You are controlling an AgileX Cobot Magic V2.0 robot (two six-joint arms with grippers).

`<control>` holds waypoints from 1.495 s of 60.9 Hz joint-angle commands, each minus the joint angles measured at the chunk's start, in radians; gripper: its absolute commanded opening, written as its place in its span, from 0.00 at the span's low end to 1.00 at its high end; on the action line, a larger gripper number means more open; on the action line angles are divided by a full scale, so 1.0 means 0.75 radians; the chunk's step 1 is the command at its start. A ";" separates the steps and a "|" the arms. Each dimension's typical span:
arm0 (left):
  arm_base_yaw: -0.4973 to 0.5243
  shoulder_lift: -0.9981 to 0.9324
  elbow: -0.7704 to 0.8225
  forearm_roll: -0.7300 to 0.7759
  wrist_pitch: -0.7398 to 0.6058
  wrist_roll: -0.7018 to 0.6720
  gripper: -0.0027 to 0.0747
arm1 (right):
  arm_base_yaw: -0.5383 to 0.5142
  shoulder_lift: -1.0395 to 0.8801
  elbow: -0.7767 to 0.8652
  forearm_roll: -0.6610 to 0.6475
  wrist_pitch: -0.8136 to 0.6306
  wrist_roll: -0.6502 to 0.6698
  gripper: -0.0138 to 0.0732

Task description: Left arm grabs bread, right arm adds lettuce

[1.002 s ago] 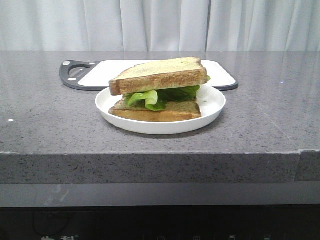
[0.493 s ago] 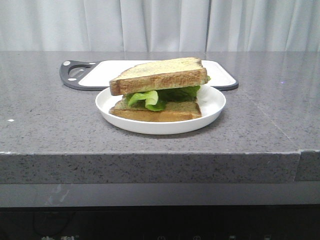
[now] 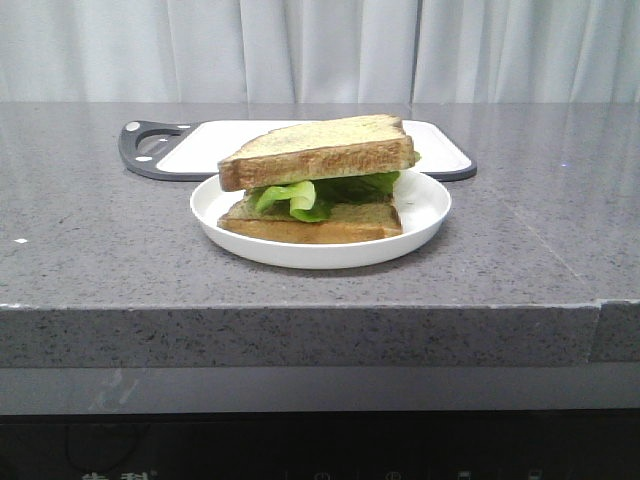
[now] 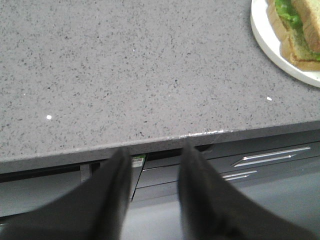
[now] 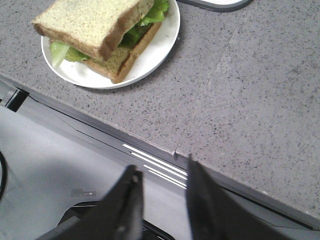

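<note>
A white plate (image 3: 425, 215) holds a stacked sandwich. The bread (image 3: 318, 150) lies tilted on top of the green lettuce (image 3: 300, 196), which rests on a second slice (image 3: 320, 222). The sandwich also shows in the right wrist view, bread (image 5: 92, 22) over lettuce (image 5: 155, 10), and partly in the left wrist view (image 4: 300, 35). Neither arm shows in the front view. My left gripper (image 4: 152, 155) is open and empty, off the counter's front edge. My right gripper (image 5: 161, 172) is open and empty, also off the front edge.
A white cutting board with a dark grey rim and handle (image 3: 150, 150) lies behind the plate. The grey speckled counter (image 3: 100, 230) ends in a front edge (image 4: 150, 145) with drawer fronts and metal handles (image 4: 272, 156) below.
</note>
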 commanded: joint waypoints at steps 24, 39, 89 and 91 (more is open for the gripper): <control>-0.011 0.002 -0.034 -0.023 -0.102 -0.011 0.01 | -0.002 -0.004 -0.034 0.019 -0.053 -0.001 0.02; -0.011 -0.035 -0.016 -0.014 -0.129 -0.011 0.01 | -0.002 -0.004 -0.034 0.019 -0.053 -0.001 0.02; 0.317 -0.779 0.834 0.078 -1.264 -0.003 0.01 | -0.002 -0.004 -0.034 0.019 -0.051 -0.001 0.02; 0.317 -0.779 0.840 0.078 -1.277 -0.003 0.01 | -0.002 -0.004 -0.034 0.019 -0.051 -0.001 0.02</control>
